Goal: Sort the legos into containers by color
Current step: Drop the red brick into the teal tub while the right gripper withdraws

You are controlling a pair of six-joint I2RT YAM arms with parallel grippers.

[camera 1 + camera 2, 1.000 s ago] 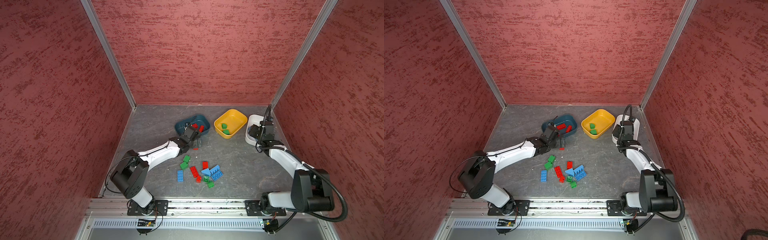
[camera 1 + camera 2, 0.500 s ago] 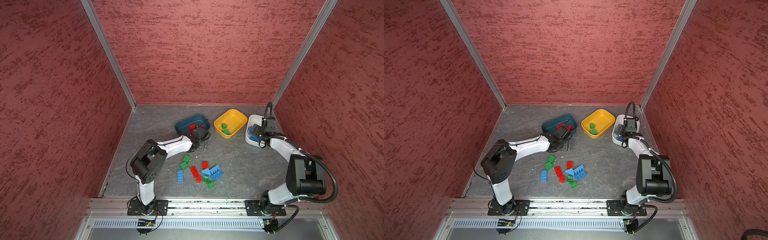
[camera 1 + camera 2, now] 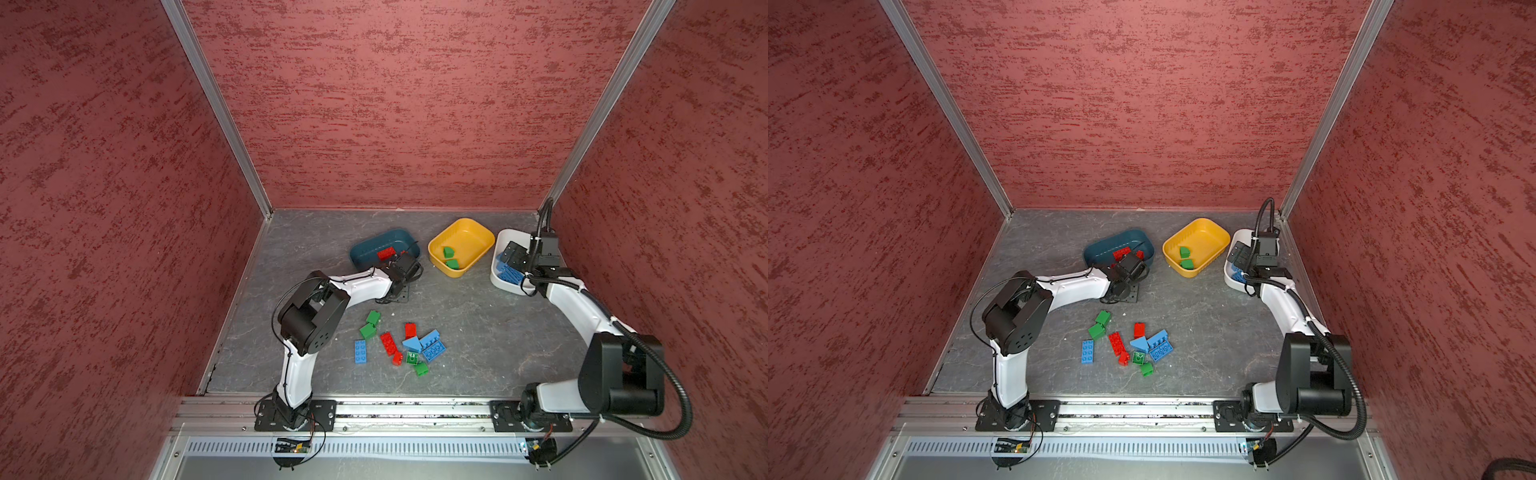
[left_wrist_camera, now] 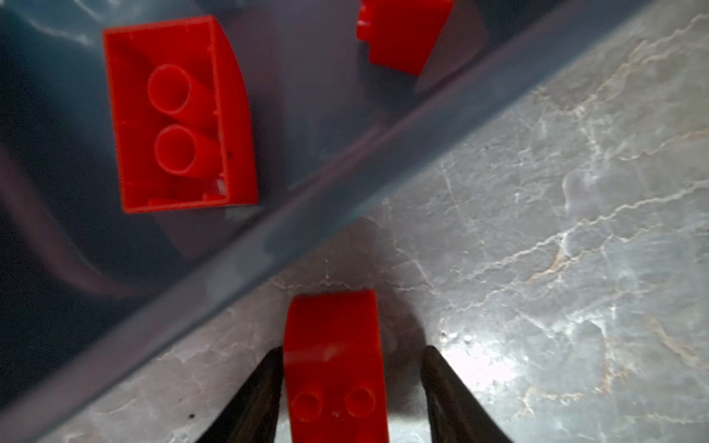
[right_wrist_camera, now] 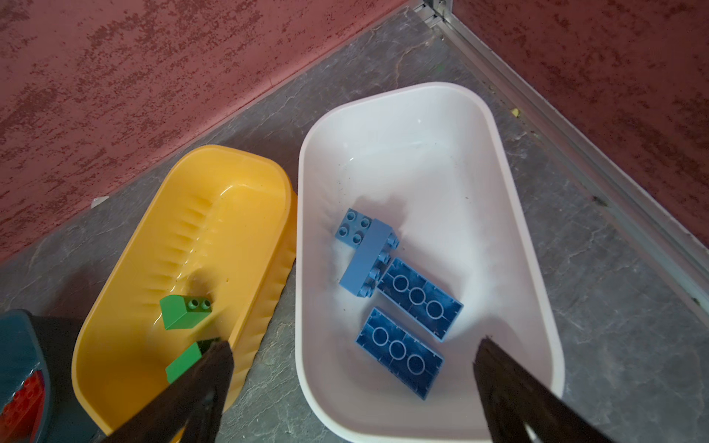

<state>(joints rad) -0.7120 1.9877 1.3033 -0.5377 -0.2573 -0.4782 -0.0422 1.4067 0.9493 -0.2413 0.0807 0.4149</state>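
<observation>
My left hand [image 4: 353, 348], narrow, straddles a red sloped brick [image 4: 332, 326] without clamping it. My right hand [image 5: 353, 342] gapes wide above the white tub [image 5: 441, 161].

White arms [image 3: 357, 284] with black joints and looping black cables [image 3: 675, 376].

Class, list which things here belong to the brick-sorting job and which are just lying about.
Job: loose bricks, teal tub, yellow tub, white tub, red brick between left fingers.
Lying about: white scrap by wall, yellow crumb by corner rail.
</observation>
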